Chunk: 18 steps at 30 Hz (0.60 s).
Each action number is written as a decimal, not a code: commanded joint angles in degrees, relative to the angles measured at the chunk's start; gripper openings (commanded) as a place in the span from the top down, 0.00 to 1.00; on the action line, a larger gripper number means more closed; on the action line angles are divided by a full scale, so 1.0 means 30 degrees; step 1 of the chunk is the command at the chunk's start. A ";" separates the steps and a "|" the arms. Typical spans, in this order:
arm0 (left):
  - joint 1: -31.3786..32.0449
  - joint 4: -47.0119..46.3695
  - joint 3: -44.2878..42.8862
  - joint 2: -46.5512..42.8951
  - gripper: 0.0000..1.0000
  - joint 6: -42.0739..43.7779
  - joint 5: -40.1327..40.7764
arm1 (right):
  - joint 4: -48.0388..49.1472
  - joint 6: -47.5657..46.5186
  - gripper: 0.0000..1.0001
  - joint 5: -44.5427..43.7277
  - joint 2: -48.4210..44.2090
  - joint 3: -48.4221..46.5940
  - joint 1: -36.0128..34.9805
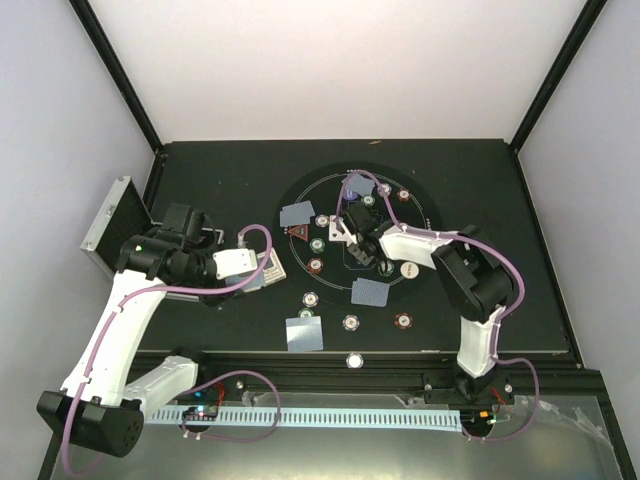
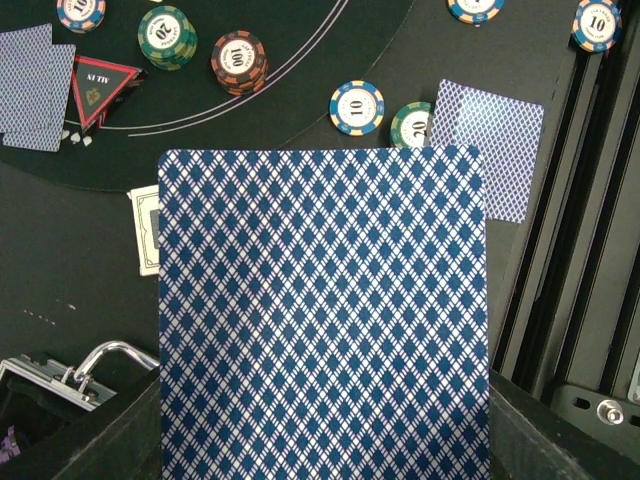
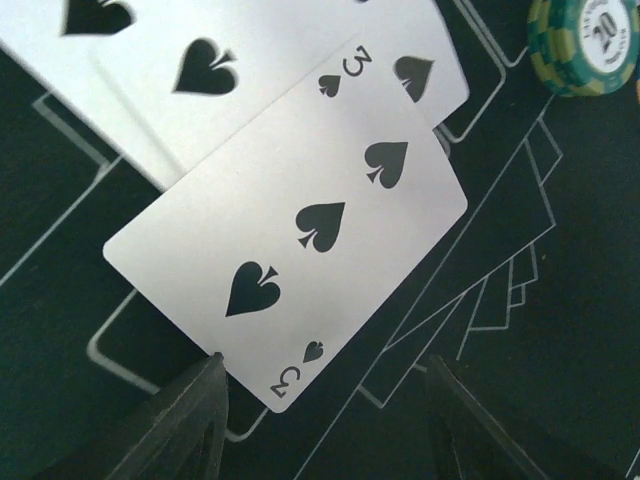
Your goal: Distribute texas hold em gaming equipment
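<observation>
Left pincer (image 2: pixel 325 445) clenched on a blue-backed deck of cards (long axis pointing at the middle of the bench (image 1: pixel 470 180)); right pincer (image 3: pixel 325 415), seemingly released, hangs just beside the three of spades (image 3: pixel 290 230).

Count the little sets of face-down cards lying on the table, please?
4. One set at the circle's far edge, one at its left, one in its near half, one outside it by the front edge. The right arm may hide others.
</observation>
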State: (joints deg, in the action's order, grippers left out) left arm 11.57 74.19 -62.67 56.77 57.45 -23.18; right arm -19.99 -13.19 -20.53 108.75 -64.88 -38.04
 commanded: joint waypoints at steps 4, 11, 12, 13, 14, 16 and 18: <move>-0.0220 0.0485 -0.0760 0.0126 0.99 0.0508 -0.0434 | -0.0079 -0.0499 0.44 -0.1011 0.1719 -0.1219 0.0859; -0.0248 0.0519 -0.0730 0.0055 0.98 0.0479 -0.0491 | -0.0455 0.0671 0.44 -0.0137 0.0088 -0.1540 0.0918; -0.0235 0.0548 -0.0744 0.0030 0.99 0.0464 -0.0530 | -0.0343 0.1086 0.40 0.0076 -0.0613 -0.1370 0.0891; -0.0226 0.0577 -0.0757 0.0031 0.98 0.0451 -0.0601 | -0.0237 0.1555 0.34 0.0308 -0.1575 -0.1169 0.0898; -0.0225 0.0599 -0.0759 0.0005 0.98 0.0450 -0.0617 | -0.0136 0.2104 0.28 0.0855 -0.2633 -0.0943 0.0903; -0.0239 0.0636 -0.0722 -0.0105 0.98 0.0435 -0.0619 | 0.0102 0.3758 0.15 0.1794 -0.4854 -0.0694 0.0918; -0.0235 0.0598 -0.0644 -0.0213 0.98 0.0422 -0.0590 | -0.0056 0.6144 0.01 0.1976 -0.6613 -0.1024 0.1028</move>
State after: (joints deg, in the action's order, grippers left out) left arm 11.22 74.37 -62.67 56.77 57.93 -23.22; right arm -21.71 -7.22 -18.22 100.95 -66.35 -35.59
